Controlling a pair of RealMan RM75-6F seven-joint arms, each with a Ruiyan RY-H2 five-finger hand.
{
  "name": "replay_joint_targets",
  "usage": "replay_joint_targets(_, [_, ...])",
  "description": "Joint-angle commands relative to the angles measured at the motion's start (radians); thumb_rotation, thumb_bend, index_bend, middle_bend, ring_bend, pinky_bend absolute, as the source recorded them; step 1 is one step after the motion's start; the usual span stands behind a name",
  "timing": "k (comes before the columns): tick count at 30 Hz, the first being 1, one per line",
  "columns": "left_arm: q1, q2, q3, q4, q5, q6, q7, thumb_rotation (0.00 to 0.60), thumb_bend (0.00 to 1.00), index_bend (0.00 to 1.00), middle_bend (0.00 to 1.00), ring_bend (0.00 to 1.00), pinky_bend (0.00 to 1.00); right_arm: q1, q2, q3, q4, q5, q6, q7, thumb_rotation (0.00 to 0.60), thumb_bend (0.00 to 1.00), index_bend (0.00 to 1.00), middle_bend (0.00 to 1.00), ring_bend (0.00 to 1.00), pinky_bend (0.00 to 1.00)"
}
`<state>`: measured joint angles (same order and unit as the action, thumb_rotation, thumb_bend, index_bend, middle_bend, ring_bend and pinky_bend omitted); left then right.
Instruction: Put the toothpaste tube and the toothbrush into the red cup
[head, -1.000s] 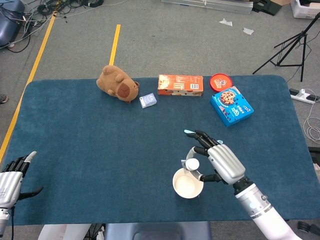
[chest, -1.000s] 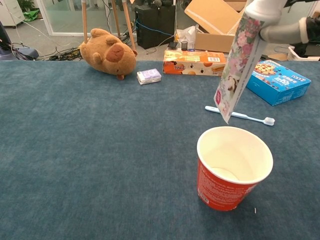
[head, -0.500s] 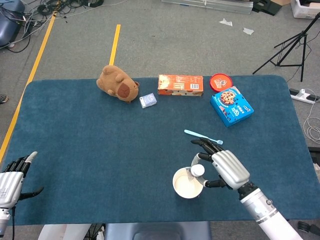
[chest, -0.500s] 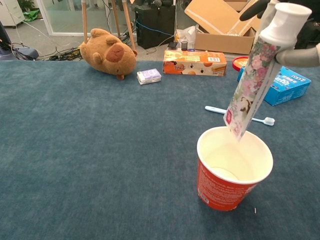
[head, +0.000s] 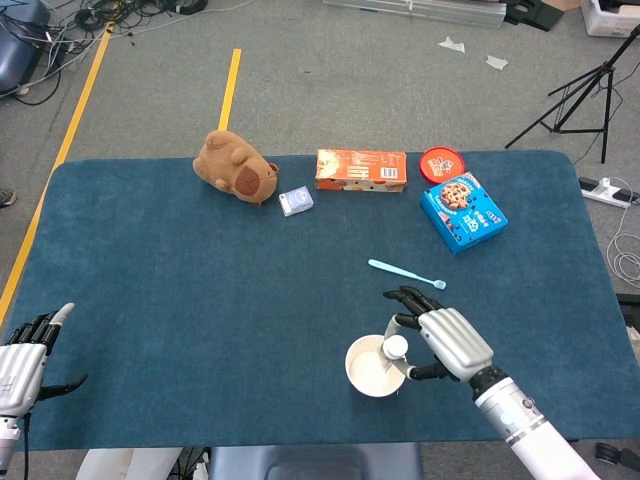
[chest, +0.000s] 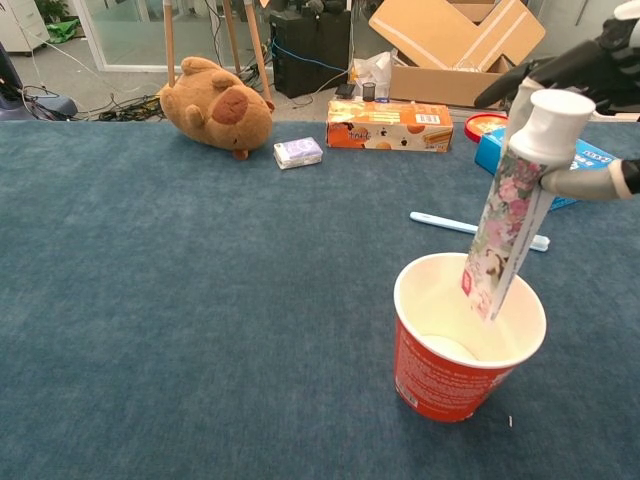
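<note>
Cup, red (chest: 455, 375): paper-like tapered wall, printed outside, pale cream inside, standing upright at the near edge of the blue cloth-covered table (head: 180, 300). Toothpaste tube (chest: 512, 215): soft flat body with floral print, white round cap uppermost, tilted; a second ago its crimped end was hanging above the rim, and it is now dipping inside the cup, so the first item is nearly delivered and awaiting release. Right hand (head: 452, 342): metallic shell, dark fingers, pinching the tube just below the cap. Left hand (head: 28, 350): idling at the table's near corner, fingers spread, holding nothing. Toothbrush (head: 406, 273): slim pale-blue plastic, lying flat just beyond the cup, not yet collected. Farther back: plush toy (head: 234, 167), orange box (head: 361, 170), blue cookie box (head: 462, 211).
</note>
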<state>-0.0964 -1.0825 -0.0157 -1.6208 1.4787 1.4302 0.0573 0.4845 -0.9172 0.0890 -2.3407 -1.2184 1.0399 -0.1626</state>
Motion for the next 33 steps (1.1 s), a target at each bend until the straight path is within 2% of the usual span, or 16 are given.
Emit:
replay_joint_targets(1, [0.0,0.001,0.0,0.0,0.0,0.0,-0.002,0.6,0.0,0.04,0.17,0.16,0.21,0.016,-0.023,-0.005,0.012,0.027,-0.012,-0.033,0.6,0.24,0.67,0.15,0.0,0.19])
replay_joint_targets(13, [-0.001,0.003,0.0,0.0,-0.001,-0.003,-0.007,0.6,0.0,0.04,0.17,0.16,0.22,0.086,-0.111,-0.018,0.026,0.147,-0.01,-0.223,0.6,0.24,0.67,0.15,0.0,0.19])
replay_joint_targets(23, [-0.001,0.004,0.001,-0.001,0.0,-0.002,-0.008,0.6,0.0,0.04,0.17,0.16,0.22,0.142,-0.179,-0.036,0.003,0.224,0.054,-0.425,0.6,0.25,0.67,0.15,0.0,0.19])
replay_joint_targets(33, [0.001,0.007,0.0,-0.004,0.002,0.002,-0.01,0.6,0.0,0.04,0.17,0.16,0.22,0.19,-0.247,-0.052,0.005,0.301,0.098,-0.546,0.6,0.25,0.67,0.15,0.0,0.19])
